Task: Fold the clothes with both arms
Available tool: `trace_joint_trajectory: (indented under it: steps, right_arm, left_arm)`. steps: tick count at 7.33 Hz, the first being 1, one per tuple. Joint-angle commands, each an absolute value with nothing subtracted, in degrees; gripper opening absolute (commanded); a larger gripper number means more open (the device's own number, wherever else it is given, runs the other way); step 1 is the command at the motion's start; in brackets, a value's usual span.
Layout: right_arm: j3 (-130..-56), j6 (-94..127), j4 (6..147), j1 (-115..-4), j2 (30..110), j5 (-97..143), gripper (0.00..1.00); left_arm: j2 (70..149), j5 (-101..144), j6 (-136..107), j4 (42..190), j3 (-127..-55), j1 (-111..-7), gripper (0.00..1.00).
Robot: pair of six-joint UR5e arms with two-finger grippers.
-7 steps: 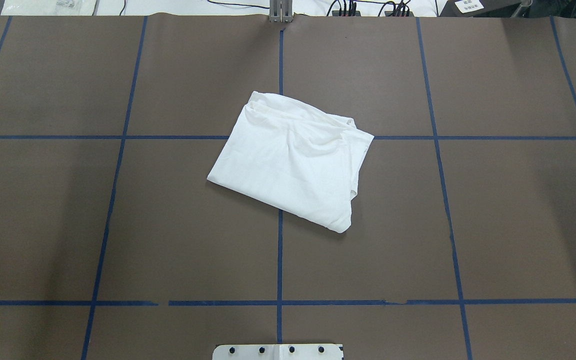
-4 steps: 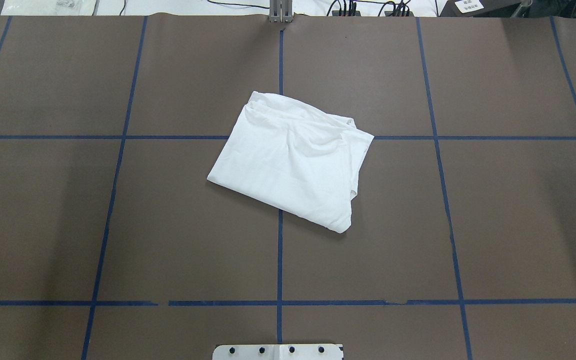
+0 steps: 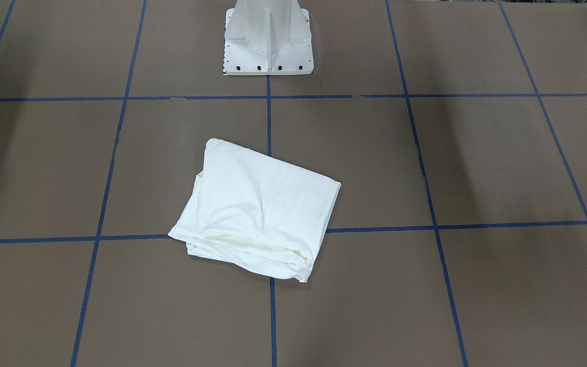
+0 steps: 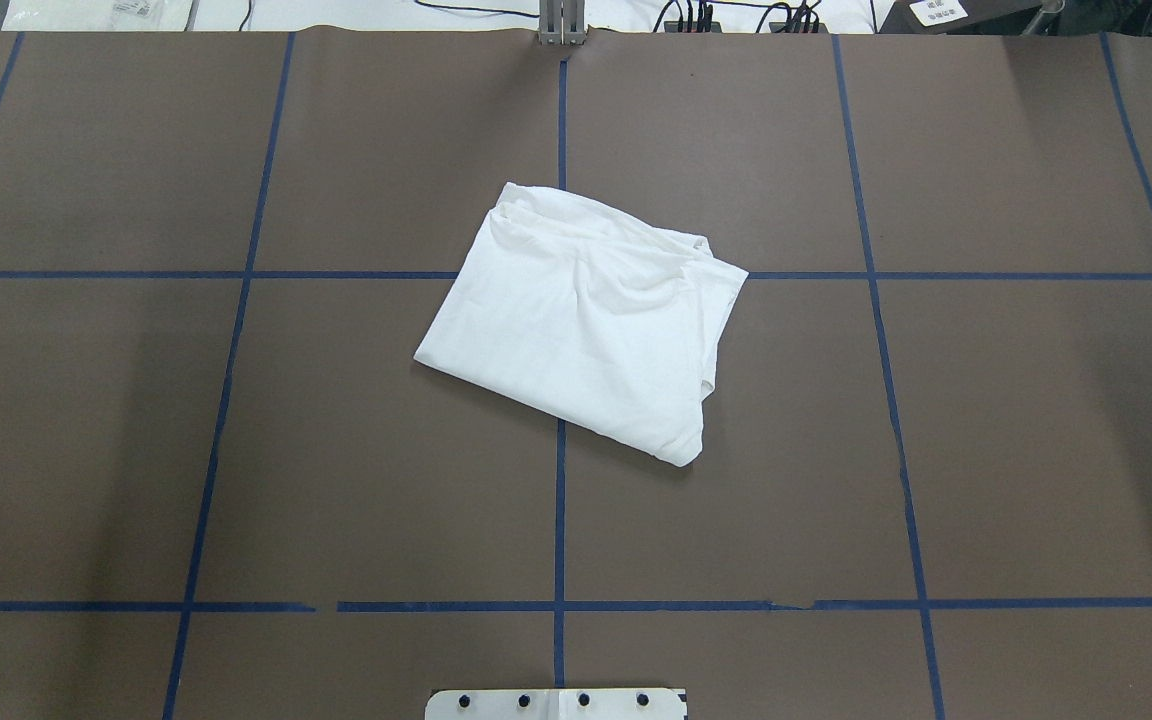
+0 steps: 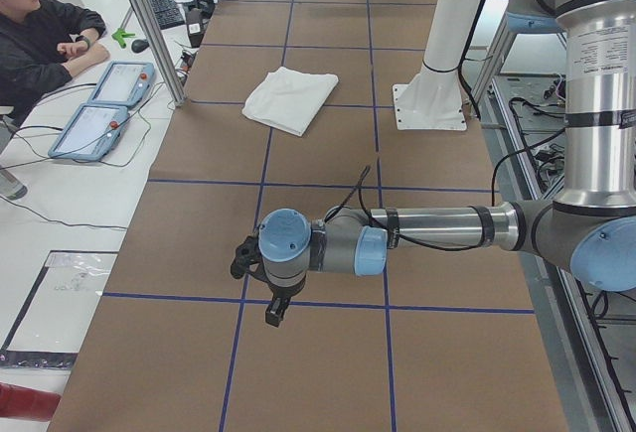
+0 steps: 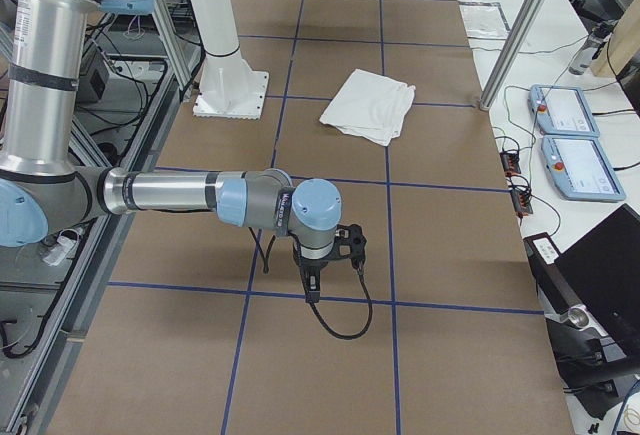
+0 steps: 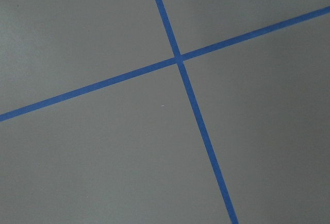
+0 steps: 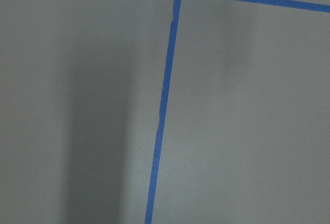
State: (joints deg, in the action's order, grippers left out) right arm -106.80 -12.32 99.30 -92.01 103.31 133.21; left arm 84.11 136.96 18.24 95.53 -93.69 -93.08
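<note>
The clothes [image 4: 586, 320] are one white garment, folded into a skewed rectangle, lying mid-table across a blue tape crossing. They also show in the front-facing [image 3: 258, 214], exterior left [image 5: 290, 97] and exterior right [image 6: 373, 105] views. Neither arm touches them. My left gripper [image 5: 248, 258] hangs low over the table's left end, far from the clothes. My right gripper [image 6: 345, 245] hangs over the right end, equally far off. Both show only in the side views, so I cannot tell whether either is open or shut. The wrist views hold only brown table and blue tape.
The white pedestal base [image 3: 268, 46] stands at the robot's side of the table [image 4: 236, 450]. A seated person [image 5: 40, 25] and two teach pendants [image 5: 109, 94] are on a side bench beyond the far edge. A metal post [image 5: 149, 25] rises at that edge.
</note>
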Motion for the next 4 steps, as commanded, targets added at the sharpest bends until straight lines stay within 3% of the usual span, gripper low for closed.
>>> trace_joint_trajectory:
  steps: [1,4]
  right_arm:
    - [-106.79,-12.3,99.05,-91.93,103.18,131.49,1.0]
    - [-106.79,-12.39,99.05,-91.93,103.18,131.48,1.0]
  left_arm:
    - [84.02,136.85,18.11,94.66,-93.43,-93.16,1.0]
    - [84.11,136.41,18.28,90.53,-96.49,-93.25,1.0]
